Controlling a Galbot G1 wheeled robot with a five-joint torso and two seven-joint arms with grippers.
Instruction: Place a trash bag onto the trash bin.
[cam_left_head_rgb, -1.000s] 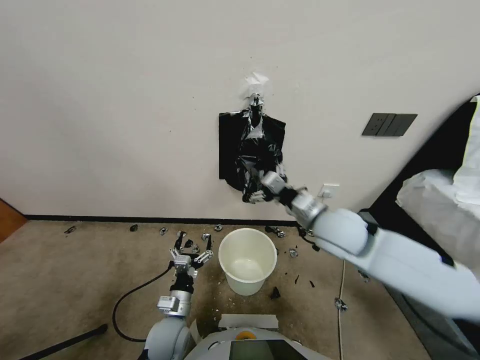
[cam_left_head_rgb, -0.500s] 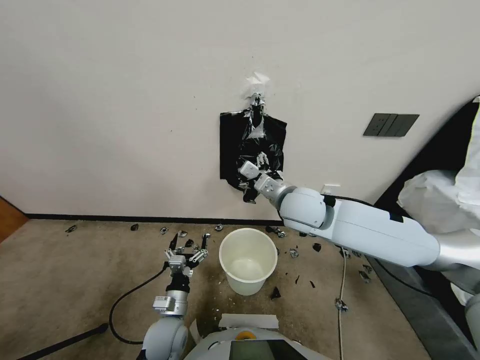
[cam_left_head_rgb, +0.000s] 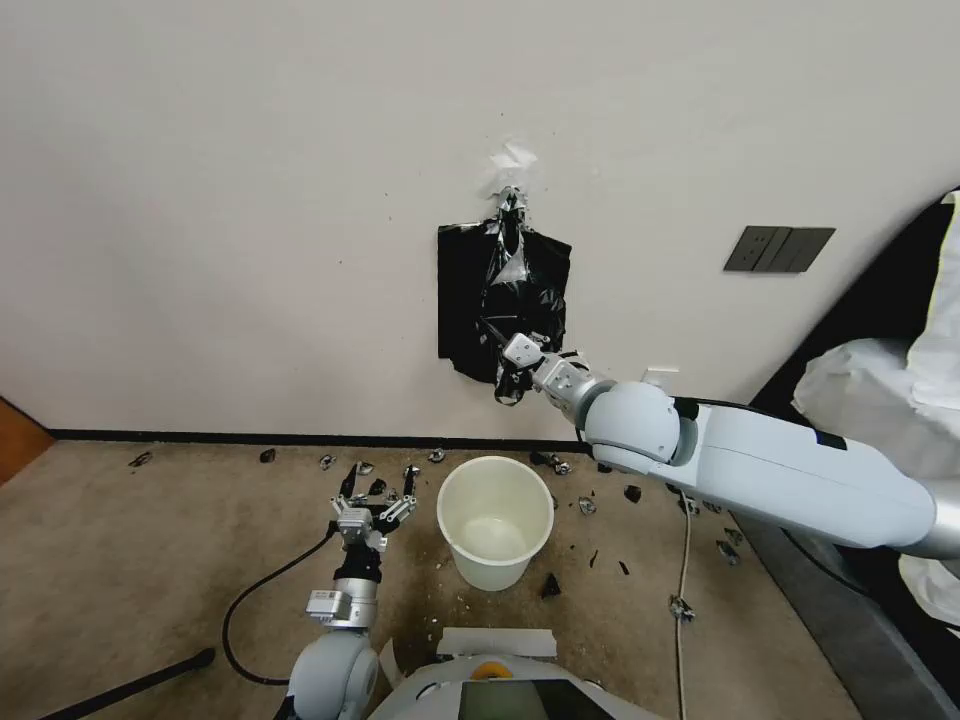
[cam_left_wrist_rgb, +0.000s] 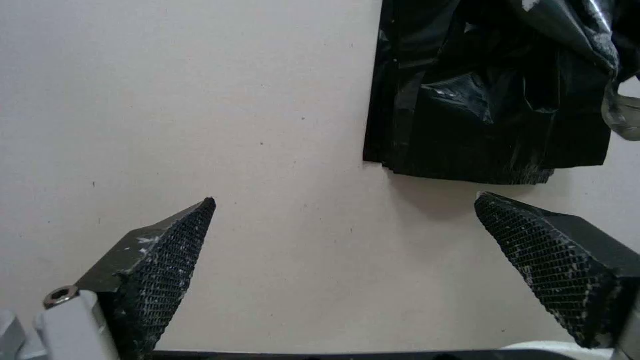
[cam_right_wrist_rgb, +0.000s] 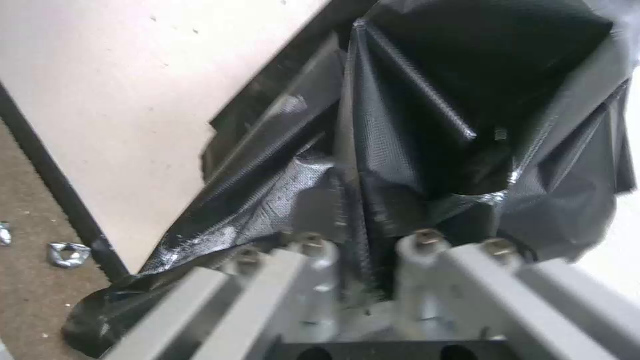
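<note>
1. Our right claw (cam_left_head_rgb: 512, 362) sits just right of frame centre in the head view, up against the wall (cam_left_head_rgb: 250, 200), clenched on the lower part of the bag (cam_left_head_rgb: 515, 290). In the right wrist view the fingers (cam_right_wrist_rgb: 313, 260) are pinched together with a fold of bag (cam_right_wrist_rgb: 413, 150) squeezed between them.
2. The bag hangs from a hook (cam_left_head_rgb: 510, 195) at the upper centre of the frame, crinkled and glinting, and its lower end meets our right claw. Behind it, flat on the wall, lies the pack (cam_left_head_rgb: 458, 300), smooth and black, showing mostly on the bag's left side.
3. The bin (cam_left_head_rgb: 496, 520) stands on the floor (cam_left_head_rgb: 150, 560) below the bag, lower centre of the frame, well apart from the right claw, bare inside with no bag over its rim.
4. Our left claw (cam_left_head_rgb: 377, 483) waits just left of the bin, pointing at the wall, its fingers spread wide and gripping nothing. Its wrist view shows both pads (cam_left_wrist_rgb: 167, 265) far apart, with the bag and pack (cam_left_wrist_rgb: 480, 100) in the upper right.
5. Scraps (cam_left_head_rgb: 585, 505) of black and silvery plastic litter the floor along the baseboard around the bin. A cable (cam_left_head_rgb: 260, 590) loops at the lower left, and a switch plate (cam_left_head_rgb: 778, 248) sits at the right on the wall.
</note>
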